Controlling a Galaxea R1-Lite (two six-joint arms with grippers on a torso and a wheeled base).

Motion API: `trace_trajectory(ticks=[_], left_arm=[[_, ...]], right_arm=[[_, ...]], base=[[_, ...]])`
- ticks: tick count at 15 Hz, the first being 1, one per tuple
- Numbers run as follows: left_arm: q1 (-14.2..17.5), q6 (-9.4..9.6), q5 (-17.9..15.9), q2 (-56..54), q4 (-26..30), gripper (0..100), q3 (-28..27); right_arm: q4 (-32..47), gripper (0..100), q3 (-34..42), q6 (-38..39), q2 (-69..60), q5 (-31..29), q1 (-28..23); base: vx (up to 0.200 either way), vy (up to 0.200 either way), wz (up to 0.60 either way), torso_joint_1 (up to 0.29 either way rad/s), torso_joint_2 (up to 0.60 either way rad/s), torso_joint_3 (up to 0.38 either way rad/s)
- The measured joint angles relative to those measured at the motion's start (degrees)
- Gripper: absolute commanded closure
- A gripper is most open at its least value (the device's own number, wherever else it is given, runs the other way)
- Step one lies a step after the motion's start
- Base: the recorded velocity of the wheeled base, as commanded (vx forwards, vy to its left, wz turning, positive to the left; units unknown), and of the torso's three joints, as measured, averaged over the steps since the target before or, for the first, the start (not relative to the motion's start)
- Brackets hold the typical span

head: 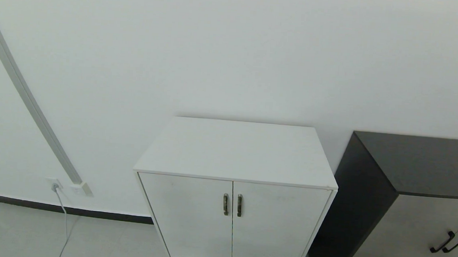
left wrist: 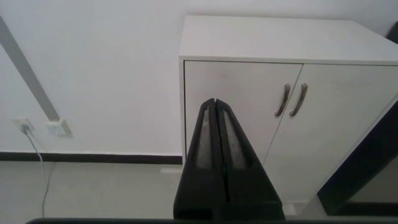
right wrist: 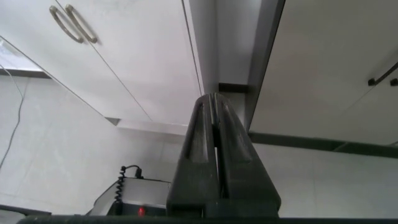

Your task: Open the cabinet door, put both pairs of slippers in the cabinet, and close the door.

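Observation:
A white two-door cabinet point(head: 237, 153) stands against the wall, both doors closed, with two vertical metal handles point(head: 232, 204) at the centre seam. In the left wrist view my left gripper point(left wrist: 215, 103) is shut and empty, held in front of the cabinet's left door point(left wrist: 239, 106), some way off it; the handles point(left wrist: 291, 99) lie off to one side. My right gripper point(right wrist: 214, 98) is shut and empty too, low down before the gap between the white cabinet's right door point(right wrist: 143, 56) and the dark cabinet.
A dark cabinet point(head: 413, 206) with black handles point(head: 449, 242) stands close on the right of the white one. A wall socket with a grey cable point(head: 62, 213) and a slanted cable duct point(head: 22, 86) are on the left. Open floor point(head: 44, 236) lies at the left.

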Motion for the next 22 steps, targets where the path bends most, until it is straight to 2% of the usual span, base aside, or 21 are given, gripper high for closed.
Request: trace_trajectory(ticks=[7,12,13,16,19,21,22], left_arm=[[0.0,-0.04,0.0,0.0,0.0,100,0.0],[0.0,0.0,0.0,0.0,0.0,100,0.0],[0.0,-0.02,0.0,0.0,0.0,100,0.0],[0.0,-0.02,0.0,0.0,0.0,100,0.0],[0.0,0.0,0.0,0.0,0.0,100,0.0],[0.0,0.0,0.0,0.0,0.0,100,0.0],[0.0,0.0,0.0,0.0,0.0,100,0.0]], right_arm=[[0.2,100,-0.1,-1.1,-2.3,-3.8,-1.1],[0.2,100,0.0,-2.5,-8.8,-4.8,-1.5],[0.2,100,0.0,-2.5,-10.8,-4.0,-0.8],[0.4,100,0.0,-3.1,-15.4,-3.6,5.7],[2.7,100,-0.3,-7.3,-18.7,-0.7,8.7],[2.7,100,-0.3,-7.4,-18.9,-0.6,8.2],[2.7,100,-0.3,-7.4,-18.6,-0.6,5.5]], base=[[0.0,0.0,0.0,0.0,0.0,0.0],[0.0,0.0,0.0,0.0,0.0,0.0],[0.0,0.0,0.0,0.0,0.0,0.0],[0.0,0.0,0.0,0.0,0.0,0.0],[0.0,0.0,0.0,0.0,0.0,0.0],[0.0,0.0,0.0,0.0,0.0,0.0],[0.0,0.0,0.0,0.0,0.0,0.0]])
